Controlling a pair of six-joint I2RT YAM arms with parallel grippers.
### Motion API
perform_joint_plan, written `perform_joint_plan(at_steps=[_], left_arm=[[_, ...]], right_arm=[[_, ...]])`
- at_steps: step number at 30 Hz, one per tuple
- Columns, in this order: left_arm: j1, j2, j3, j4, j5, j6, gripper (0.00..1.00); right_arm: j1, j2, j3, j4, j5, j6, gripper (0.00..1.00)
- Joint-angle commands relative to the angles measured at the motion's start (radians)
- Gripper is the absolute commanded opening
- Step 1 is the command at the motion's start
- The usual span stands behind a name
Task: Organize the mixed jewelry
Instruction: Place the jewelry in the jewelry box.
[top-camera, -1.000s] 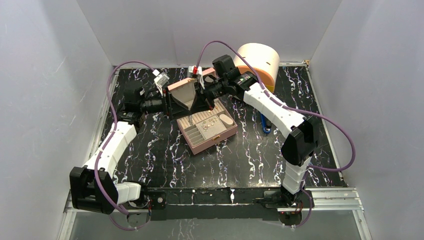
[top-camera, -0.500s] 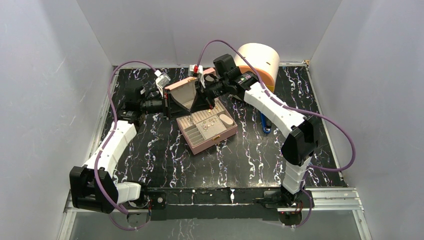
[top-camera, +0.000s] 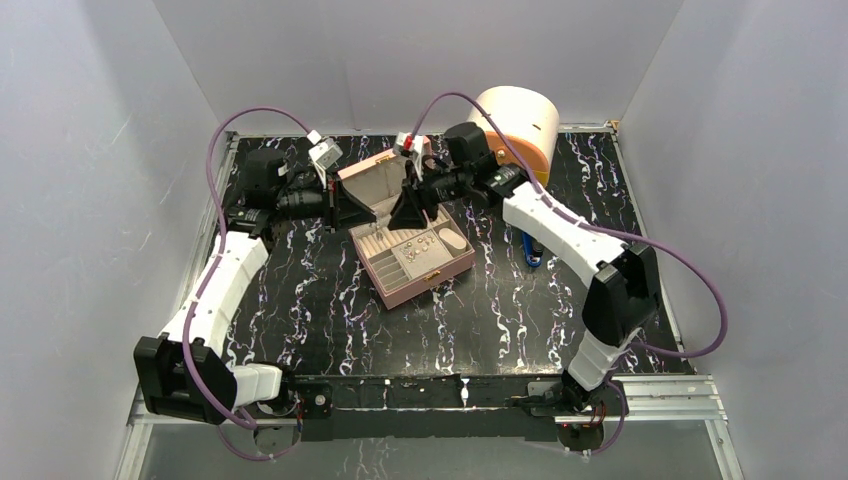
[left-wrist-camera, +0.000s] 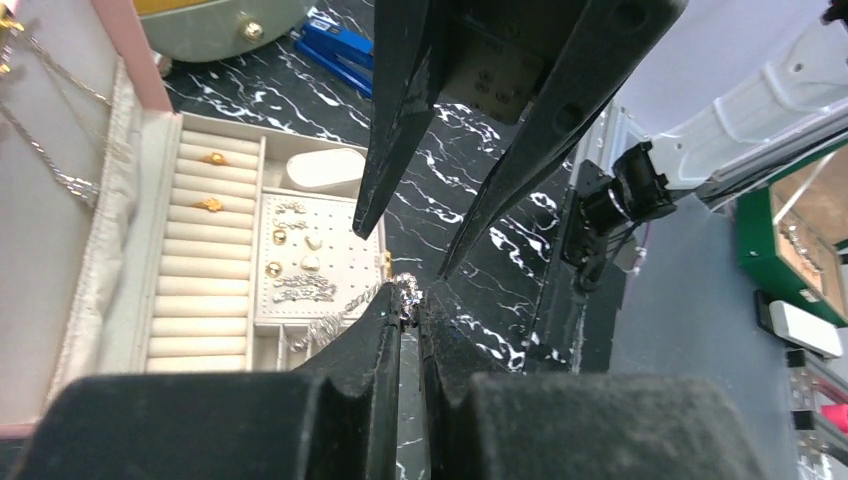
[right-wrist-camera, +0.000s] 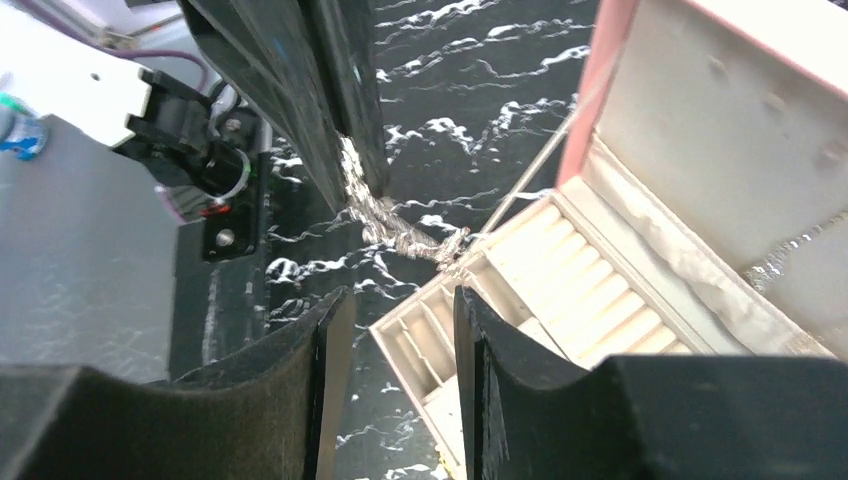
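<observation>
A pink jewelry box (top-camera: 428, 283) lies open mid-table with its lid (top-camera: 366, 186) upright. The mixed jewelry rests inside: gold rings (left-wrist-camera: 211, 204) in the cream rolls and small earrings (left-wrist-camera: 292, 252) on the dotted pad. My left gripper (top-camera: 368, 218) is shut on a silver chain (left-wrist-camera: 408, 292) right at its tips. The chain (right-wrist-camera: 385, 215) trails down to the box's corner. My right gripper (right-wrist-camera: 400, 300) stands open just above it with nothing between its fingers (left-wrist-camera: 395, 150). A thin chain (left-wrist-camera: 40, 130) hangs inside the lid.
A cream round container (top-camera: 515, 125) on an orange base stands at the back right. A blue elongated object (top-camera: 530, 248) lies right of the box. White walls enclose the black marbled table (top-camera: 330, 310), and a metal rail (top-camera: 660, 395) runs along its near edge.
My left gripper closed on the silver chain. My right gripper opened, let the chain go and drew back a little to the right.
</observation>
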Motion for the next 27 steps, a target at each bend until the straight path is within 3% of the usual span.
perform_joint_plan(at_steps=[1, 6, 13, 20, 27], left_arm=[[-0.004, -0.002, 0.085, -0.127, -0.042, 0.157, 0.00], [-0.004, 0.012, 0.130, -0.202, -0.016, 0.227, 0.00], [-0.004, 0.033, 0.184, -0.273, 0.012, 0.267, 0.00], [-0.004, 0.042, 0.199, -0.309, -0.004, 0.293, 0.00], [-0.004, 0.052, 0.206, -0.314, -0.004, 0.294, 0.00]], right_arm=[[-0.003, -0.118, -0.175, 0.362, 0.088, 0.078, 0.49], [0.001, -0.172, -0.375, 0.715, 0.168, 0.165, 0.48], [0.013, -0.146, -0.451, 0.963, 0.158, 0.261, 0.47], [0.033, -0.124, -0.458, 1.007, 0.145, 0.280, 0.50], [0.043, -0.098, -0.447, 1.003, 0.149, 0.260, 0.43]])
